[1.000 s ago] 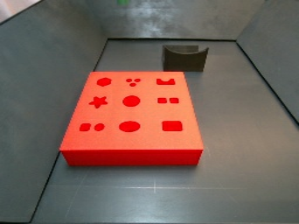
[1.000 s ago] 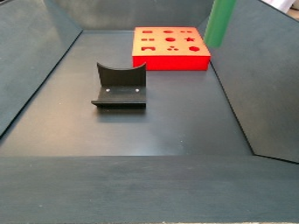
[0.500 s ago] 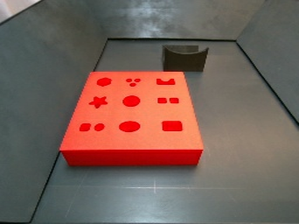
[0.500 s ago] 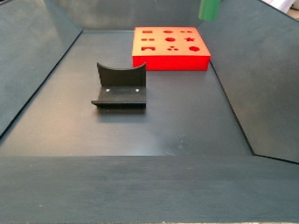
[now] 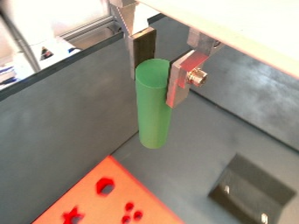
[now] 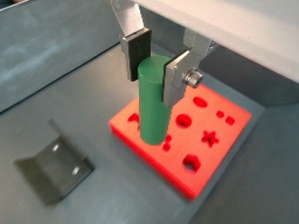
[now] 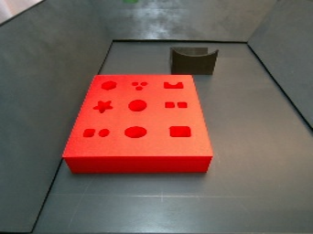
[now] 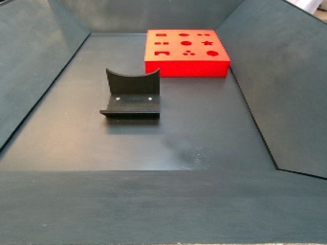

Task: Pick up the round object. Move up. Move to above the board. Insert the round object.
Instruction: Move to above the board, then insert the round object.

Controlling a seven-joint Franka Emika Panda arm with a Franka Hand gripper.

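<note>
My gripper is shut on the top of the round object, a plain green cylinder that hangs upright between the fingers. It is held high in the air. The board, a flat red block with shaped cut-outs, lies below: in a wrist view it sits right under and behind the peg, in a wrist view only its corner shows. In both side views the board is plain to see, but the gripper is out of frame and only the peg's tip shows at the top edge of one.
The dark fixture stands on the floor apart from the board, also seen in both wrist views. Grey walls slope up around the dark floor.
In a side view the green peg rose: a long part showed at the upper edge a second ago, only its tip half a second ago, and now it is out of frame.
</note>
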